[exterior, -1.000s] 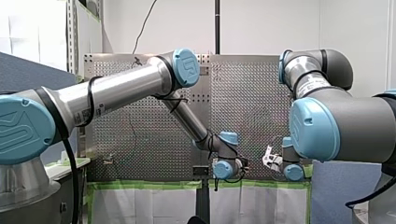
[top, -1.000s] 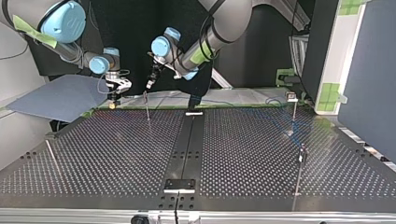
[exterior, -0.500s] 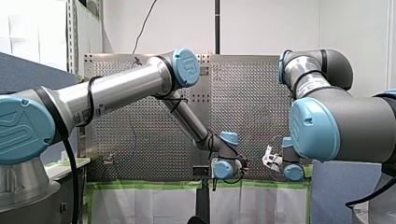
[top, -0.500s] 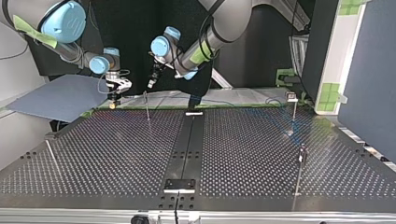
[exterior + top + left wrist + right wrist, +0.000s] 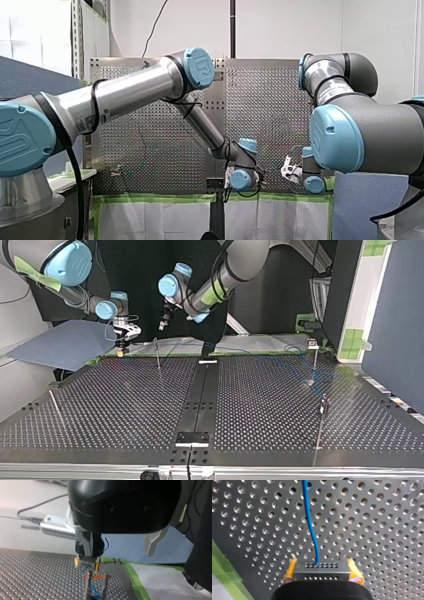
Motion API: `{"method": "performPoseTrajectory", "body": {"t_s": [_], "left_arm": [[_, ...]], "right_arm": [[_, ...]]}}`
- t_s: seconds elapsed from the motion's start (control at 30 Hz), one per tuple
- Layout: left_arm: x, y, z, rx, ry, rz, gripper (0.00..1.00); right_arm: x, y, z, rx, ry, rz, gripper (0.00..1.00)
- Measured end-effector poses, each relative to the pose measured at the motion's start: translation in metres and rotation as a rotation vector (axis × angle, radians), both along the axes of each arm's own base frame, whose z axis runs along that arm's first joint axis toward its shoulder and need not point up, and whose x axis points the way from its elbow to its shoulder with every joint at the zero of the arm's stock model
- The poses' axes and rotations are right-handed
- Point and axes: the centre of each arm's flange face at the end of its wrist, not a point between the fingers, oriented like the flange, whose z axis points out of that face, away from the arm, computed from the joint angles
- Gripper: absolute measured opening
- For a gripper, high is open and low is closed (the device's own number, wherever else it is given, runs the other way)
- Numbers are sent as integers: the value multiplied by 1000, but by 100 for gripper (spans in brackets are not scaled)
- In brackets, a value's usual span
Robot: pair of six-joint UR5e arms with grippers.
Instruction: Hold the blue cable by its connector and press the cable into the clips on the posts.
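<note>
In the right wrist view my right gripper (image 5: 322, 566) is shut on the grey connector (image 5: 322, 574), with yellow pads (image 5: 290, 571) on both its sides. The blue cable (image 5: 311, 530) runs from it over the perforated plate. In the left wrist view the same connector (image 5: 86, 561) hangs just above the plate with a thin post (image 5: 87, 586) in front of it. My left gripper (image 5: 112, 547) is open and holds nothing. In the top view my right gripper (image 5: 121, 345) is at the far left edge of the table. My left gripper (image 5: 163, 325) hovers beside it, above a post (image 5: 157, 354).
Two more thin posts (image 5: 315, 360) (image 5: 323, 407) stand at the top view's right. A rod (image 5: 55, 407) lies at its left. Green tape (image 5: 240, 354) lines the far edge of the table. A grey sheet (image 5: 65, 342) lies behind my right gripper.
My left arm's wrist and gripper have risen a little and shifted toward the top view's left. My right arm and the connector have stayed put.
</note>
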Motion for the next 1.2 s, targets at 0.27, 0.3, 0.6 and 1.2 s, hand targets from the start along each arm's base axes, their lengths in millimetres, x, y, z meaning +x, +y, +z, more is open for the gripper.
{"method": "performPoseTrajectory", "body": {"t_s": [0.27, 0.3, 0.6, 1.2], "left_arm": [[-5, 7, 32, -29, -50, 20, 100], [-4, 9, 36, -36, -55, 28, 100], [5, 39, 68, -110, -55, 145, 100], [-18, 89, 111, -159, 61, 239, 100]], "right_arm": [[-3, 0, 0, 6, 0, -8, 0], [-3, 0, -1, 6, 0, -9, 0], [-6, 0, -1, 17, 1, -17, 0], [-8, 2, -4, 43, -4, -30, 0]]}}
